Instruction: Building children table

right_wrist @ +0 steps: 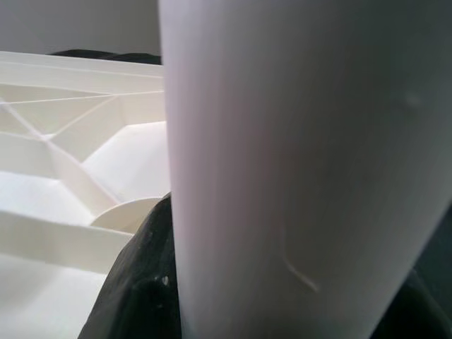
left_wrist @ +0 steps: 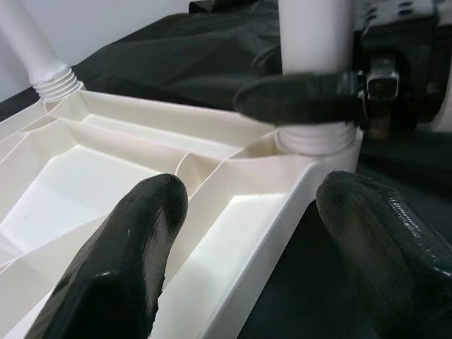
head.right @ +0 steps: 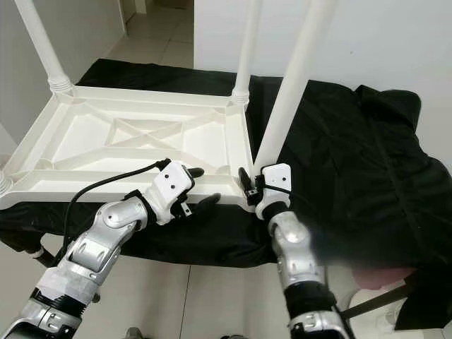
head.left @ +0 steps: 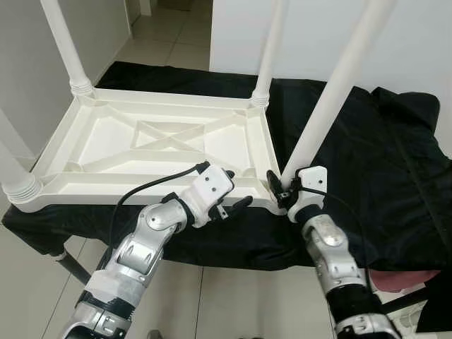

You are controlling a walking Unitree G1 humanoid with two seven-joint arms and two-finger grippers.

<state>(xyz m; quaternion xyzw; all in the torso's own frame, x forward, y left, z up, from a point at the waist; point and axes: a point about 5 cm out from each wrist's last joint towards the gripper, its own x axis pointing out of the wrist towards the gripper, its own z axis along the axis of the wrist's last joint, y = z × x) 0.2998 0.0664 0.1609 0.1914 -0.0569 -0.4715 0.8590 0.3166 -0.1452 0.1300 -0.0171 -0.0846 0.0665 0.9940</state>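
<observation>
The white table (head.left: pixel 162 145) lies upside down in the left and centre of the head views, ribbed underside up, on a black cloth (head.left: pixel 367 148) draped over a low stand. Four white legs rise from its corners: one at upper left (head.left: pixel 65 42), one at upper centre (head.left: pixel 272 49), one at the left edge (head.left: pixel 13 173), and the near-right leg (head.left: pixel 332 92) slanting up toward the upper right.

The right tool (head.left: pixel 280 191), just right of lower centre, is closed around the base of the near-right leg, where the leg meets the table's corner. One black finger (left_wrist: pixel 296 97) shows in the left wrist view pressed across the leg just above its ribbed collar. In the right wrist view the leg takes up most of the frame, with dark finger material at its lower edge.

The left tool (head.left: pixel 236 191) sits just left of that corner, at the table's near rim. Its two fingers (left_wrist: pixel 120 261) are spread wide apart, one over the inside of the rim and one outside it, holding nothing. Whether they touch the rim cannot be told.

A tiled floor (head.left: pixel 169 35) shows at the top left and bottom.
</observation>
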